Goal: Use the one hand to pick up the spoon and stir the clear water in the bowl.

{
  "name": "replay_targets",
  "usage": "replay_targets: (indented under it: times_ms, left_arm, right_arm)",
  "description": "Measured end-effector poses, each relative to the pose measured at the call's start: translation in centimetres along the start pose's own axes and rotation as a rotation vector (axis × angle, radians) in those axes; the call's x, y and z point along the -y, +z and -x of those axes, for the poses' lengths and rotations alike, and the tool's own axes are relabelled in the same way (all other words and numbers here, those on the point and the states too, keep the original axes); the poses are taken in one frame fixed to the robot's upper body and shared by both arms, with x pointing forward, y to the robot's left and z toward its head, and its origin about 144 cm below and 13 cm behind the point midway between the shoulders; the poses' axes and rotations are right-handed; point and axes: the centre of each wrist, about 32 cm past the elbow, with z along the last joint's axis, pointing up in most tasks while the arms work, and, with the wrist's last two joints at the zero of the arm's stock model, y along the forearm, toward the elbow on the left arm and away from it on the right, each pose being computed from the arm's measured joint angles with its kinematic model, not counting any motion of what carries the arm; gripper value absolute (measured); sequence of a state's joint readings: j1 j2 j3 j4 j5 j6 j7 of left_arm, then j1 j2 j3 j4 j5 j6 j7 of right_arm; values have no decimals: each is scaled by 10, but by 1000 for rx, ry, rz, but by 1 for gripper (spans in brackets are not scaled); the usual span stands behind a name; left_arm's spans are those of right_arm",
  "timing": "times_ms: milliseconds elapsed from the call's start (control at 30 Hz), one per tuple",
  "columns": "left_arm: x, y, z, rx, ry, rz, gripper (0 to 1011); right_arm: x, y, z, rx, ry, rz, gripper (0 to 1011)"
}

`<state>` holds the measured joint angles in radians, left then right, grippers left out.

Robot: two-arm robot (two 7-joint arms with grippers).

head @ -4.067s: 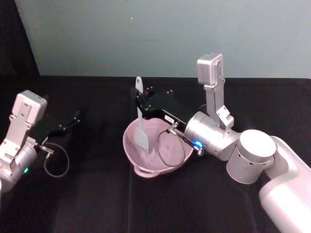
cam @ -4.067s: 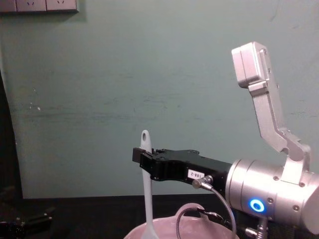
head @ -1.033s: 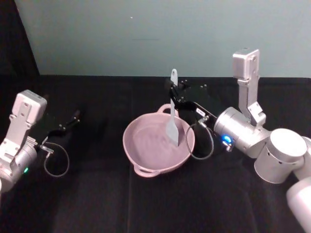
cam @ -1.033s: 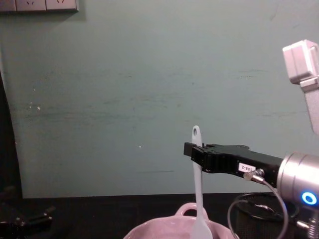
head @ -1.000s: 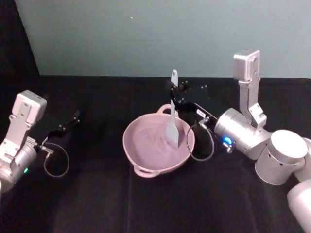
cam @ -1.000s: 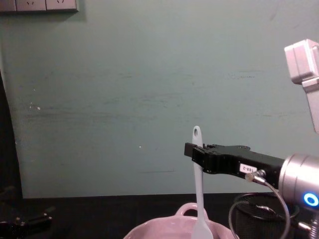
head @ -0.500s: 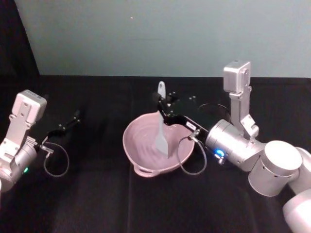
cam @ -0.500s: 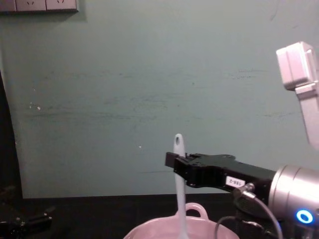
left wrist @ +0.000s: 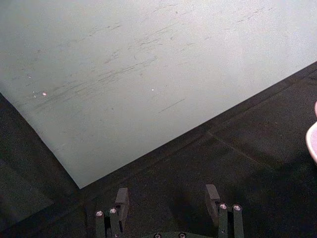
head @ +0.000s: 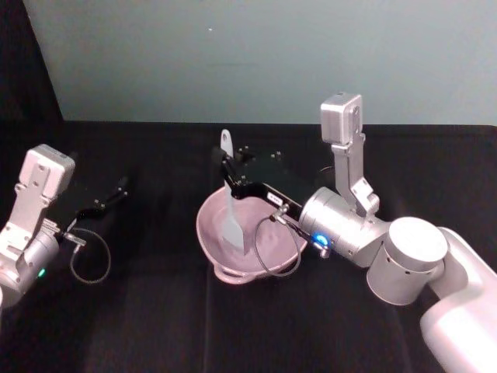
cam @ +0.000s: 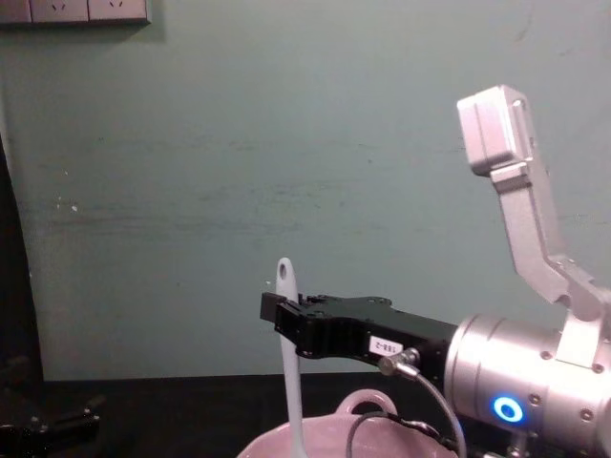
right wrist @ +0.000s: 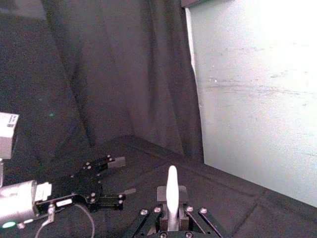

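Since half a second ago, carried the spoon (head: 231,203) from the middle of the pink bowl (head: 205,230) over to its left side with the right gripper (head: 227,172); compared with one second ago, when beside the right rim, crossed nearly the whole bowl. Now pinches the white handle between the flat black jaws, pressed on it from both sides, just below the oval hole at the top end. Holds the spoon almost upright, leaning only a little, with the pale flat head down inside the bowl, close to the left wall; cannot tell whether touching the bottom, and cannot make out the water surface against the glossy pink. Reaches in from the right side of the black worktop (head: 116,326), with the silver wrist (head: 342,221) and its glowing blue ring (head: 321,238) just beside the bowl's right rim, and with a black cable loop (head: 268,252) hanging from the wrist over the right part of the bowl. From the chest, shows the handle running straight down past the gripper and in front of the far pink rim. With the bowl about the middle of the worktop, a small loop handle (head: 229,273) turned toward the near edge. Leaves the left gripper (head: 120,189) parked near the left edge of the worktop, well apart from the bowl, fingers spread with nothing between them.
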<state>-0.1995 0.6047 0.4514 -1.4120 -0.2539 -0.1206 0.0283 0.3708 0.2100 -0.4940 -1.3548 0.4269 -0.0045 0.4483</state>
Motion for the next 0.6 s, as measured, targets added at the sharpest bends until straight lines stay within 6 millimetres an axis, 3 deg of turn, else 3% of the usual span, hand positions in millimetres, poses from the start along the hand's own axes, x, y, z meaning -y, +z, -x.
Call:
replay_targets:
  times_ms: [333, 600]
  left_arm:
    - [0, 0, 0, 0, 0, 0, 1011]
    - [0, 0, 0, 0, 0, 0, 1011]
  right_arm:
    - [-18, 4, -14, 7, -29, 6, 114]
    - [-16, 9, -28, 14, -75, 4, 114]
